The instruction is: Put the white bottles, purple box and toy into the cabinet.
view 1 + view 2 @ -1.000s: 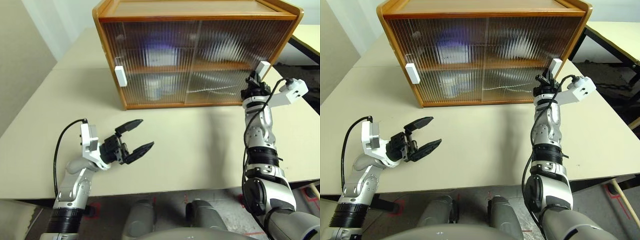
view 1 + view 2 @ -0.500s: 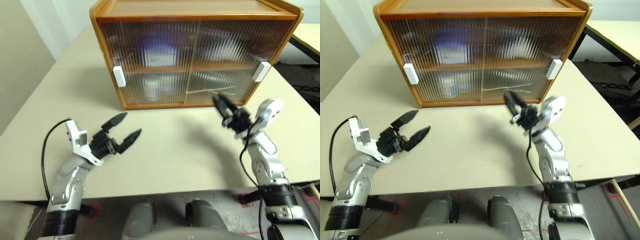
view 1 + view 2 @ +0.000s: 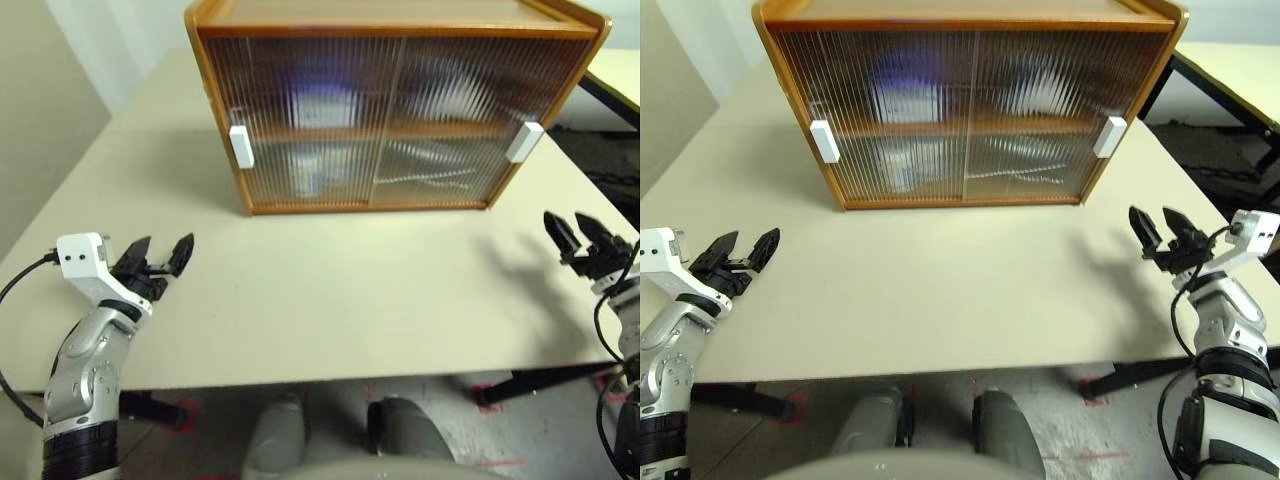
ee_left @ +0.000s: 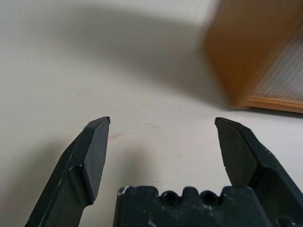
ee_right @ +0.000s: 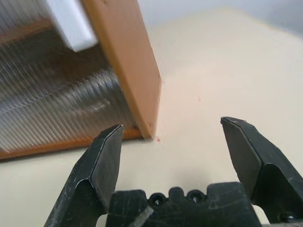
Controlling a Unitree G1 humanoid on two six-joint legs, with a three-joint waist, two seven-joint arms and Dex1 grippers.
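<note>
Cabinet [image 3: 395, 105] top centre, both doors shut, blurred items behind ribbed panels. Left gripper [image 3: 158, 256] lower left, jaws wide, empty. Right gripper [image 3: 581, 233] right edge, jaws wide, empty.

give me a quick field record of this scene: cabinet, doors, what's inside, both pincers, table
cabinet: brown wooden cabinet standing on the table, two shelves
doors: ribbed translucent sliding doors shut, a white handle at each outer edge
inside: blurred shapes behind the ribs, a purple one on the upper shelf and a white one on the lower; cannot tell more
left pincer: left pincer open, empty, low over the table's left edge
right pincer: right pincer open, empty, near the table's right edge
table: beige table, cabinet on it
</note>
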